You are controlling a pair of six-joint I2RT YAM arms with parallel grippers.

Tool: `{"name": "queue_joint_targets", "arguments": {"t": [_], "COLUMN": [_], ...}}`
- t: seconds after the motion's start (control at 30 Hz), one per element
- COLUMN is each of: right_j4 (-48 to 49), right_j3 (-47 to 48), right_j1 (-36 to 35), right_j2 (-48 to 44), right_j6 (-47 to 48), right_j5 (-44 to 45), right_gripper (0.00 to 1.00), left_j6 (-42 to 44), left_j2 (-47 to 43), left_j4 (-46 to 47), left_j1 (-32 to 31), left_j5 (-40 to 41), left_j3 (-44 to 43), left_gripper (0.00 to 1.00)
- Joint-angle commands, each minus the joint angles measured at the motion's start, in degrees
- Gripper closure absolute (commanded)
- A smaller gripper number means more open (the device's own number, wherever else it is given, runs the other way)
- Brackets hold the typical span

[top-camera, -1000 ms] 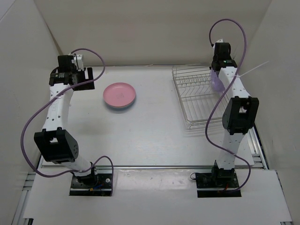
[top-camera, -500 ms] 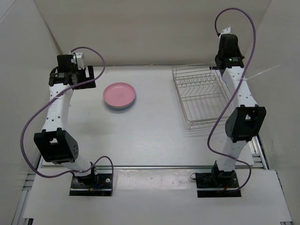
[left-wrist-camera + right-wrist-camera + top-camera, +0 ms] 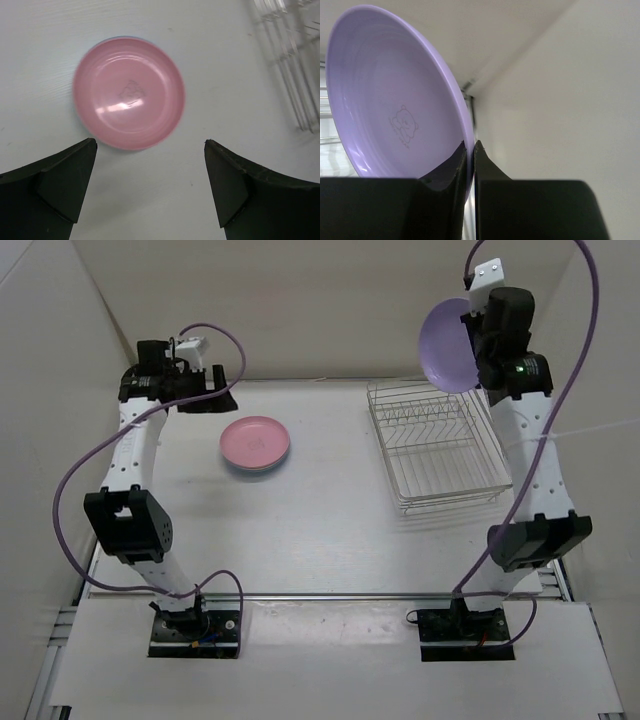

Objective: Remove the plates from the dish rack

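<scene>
**Item:** purple plate [image 3: 395, 100], small, round and shallow. It is judged light, rigid and smooth, so liable to slip.
**Location:** held on edge, raised clear of the dish rack [image 3: 440, 445].
**Hold:** the rim is pinched by the right gripper [image 3: 470, 147], clamped tight. A rim grip is judged best.
**Also:** the left gripper [image 3: 150, 144] is spread wide above the pink plate [image 3: 129, 92].

Bare tabletop [image 3: 330, 510] between pink plate [image 3: 256, 441] and dish rack [image 3: 440, 440]
</scene>
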State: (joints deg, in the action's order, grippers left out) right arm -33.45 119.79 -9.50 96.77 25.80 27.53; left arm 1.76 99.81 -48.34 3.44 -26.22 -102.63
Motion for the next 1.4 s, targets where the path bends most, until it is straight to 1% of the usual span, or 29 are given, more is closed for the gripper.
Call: {"name": "queue_joint_targets", "arguments": {"t": [0.0, 0.03, 0.1, 0.13, 0.2, 0.3, 0.37, 0.47, 0.6, 0.67, 0.73, 0.77, 0.83, 1.0, 1.1, 1.13, 1.17, 1.23, 1.27, 1.33, 1.37], "right_j4": [-5.65, -7.14, -8.81, -10.13, -11.10, -13.12, -13.74, -14.45, -14.98, -14.98, -14.98, -14.98, -14.98, -14.98, -14.98, -14.98, -14.98, -14.98, -14.98, -14.98, -14.98], "right_j3": [3.17, 3.17, 3.17, 3.69, 4.31, 4.84, 5.37, 5.90, 7.21, 8.44, 8.45, 8.45, 8.45, 9.06, 9.06, 9.06, 8.54, 8.53, 8.53, 9.15, 9.15], "right_j1": [-0.08, -0.61, -1.22, -1.23, -1.84, -1.84, -1.84, -1.84, -1.84, -1.84, -2.36, -2.37, -2.37, -3.50, -4.13, -4.74, -4.74, -5.44, -5.97, -6.67, -7.20], "right_j2": [-4.66, -5.18, -5.72, -5.72, -5.72, -5.72, -5.11, -4.05, -2.99, -2.29, -1.76, -1.76, -1.23, -0.62, -0.09, -0.09, -0.09, -0.09, 0.52, 0.52, 0.52], "right_j6": [-5.49, -5.50, -6.02, -6.03, -6.03, -7.16, -7.17, -7.78, -8.31, -8.83, -8.84, -8.84, -8.84, -8.84, -8.31, -8.31, -8.31, -8.31, -8.31, -8.31, -8.31], "right_j5": [-19.29, -22.05, -26.54, -30.22, -33.49, -40.42, -43.33, -46.76, -49.32, -51.95, -52.57, -52.58, -52.58, -52.58, -51.27, -51.26, -51.26, -51.26, -51.26, -51.26, -50.56], "right_gripper": [1.00, 1.00, 1.00, 1.00, 1.00, 1.00, 1.00, 1.00, 1.00, 1.00, 1.00, 1.00, 1.00, 1.00, 1.00, 1.00, 1.00, 1.00, 1.00, 1.00, 1.00], "left_j6": [3.95, 4.65, 5.35, 6.06, 6.06, 4.74, 4.22, 3.60, 3.60, 3.60, 3.60, 3.60, 3.60, 3.60, 3.60, 2.99, 2.99, 2.37, 1.85, 1.32, 1.32], "left_j2": [-1.55, -1.55, -2.16, -2.16, -2.16, 0.29, 2.13, 2.75, 3.29, 4.77, 5.39, 5.40, 6.01, 6.54, 6.54, 6.54, 6.54, 6.54, 6.54, 6.54, 6.54], "left_j4": [1.75, 2.89, 3.59, 3.60, 3.60, 2.73, 2.02, 2.02, 2.02, 2.02, 2.02, 2.02, 2.02, 2.55, 2.55, 2.55, 3.07, 3.68, 3.69, 4.30, 4.30], "left_j1": [-2.65, -4.04, -5.72, -7.29, -8.53, -11.17, -14.06, -17.40, -21.01, -22.77, -23.83, -24.88, -25.67, -26.73, -26.73, -26.73, -26.73, -26.73, -26.73, -26.73, -26.73], "left_j5": [-16.83, -20.42, -23.16, -23.87, -25.45, -26.25, -25.03, -24.41, -23.79, -23.00, -22.22, -21.69, -20.81, -19.05, -17.91, -17.21, -17.20, -16.15, -15.45, -14.83, -14.83], "left_j3": [-2.75, -2.75, -2.75, -3.45, -4.68, -8.98, -12.49, -14.08, -15.41, -16.63, -17.42, -18.39, -19.01, -21.03, -21.56, -21.56, -21.56, -21.56, -21.56, -21.56, -21.56], "left_gripper": [0.00, 0.00, 0.00, 0.00, 0.00, 0.00, 0.00, 0.00, 0.00, 0.03, 0.04, 0.07, 0.10, 0.13, 0.19, 0.23, 0.32, 0.39, 0.50, 0.54, 0.59]}}
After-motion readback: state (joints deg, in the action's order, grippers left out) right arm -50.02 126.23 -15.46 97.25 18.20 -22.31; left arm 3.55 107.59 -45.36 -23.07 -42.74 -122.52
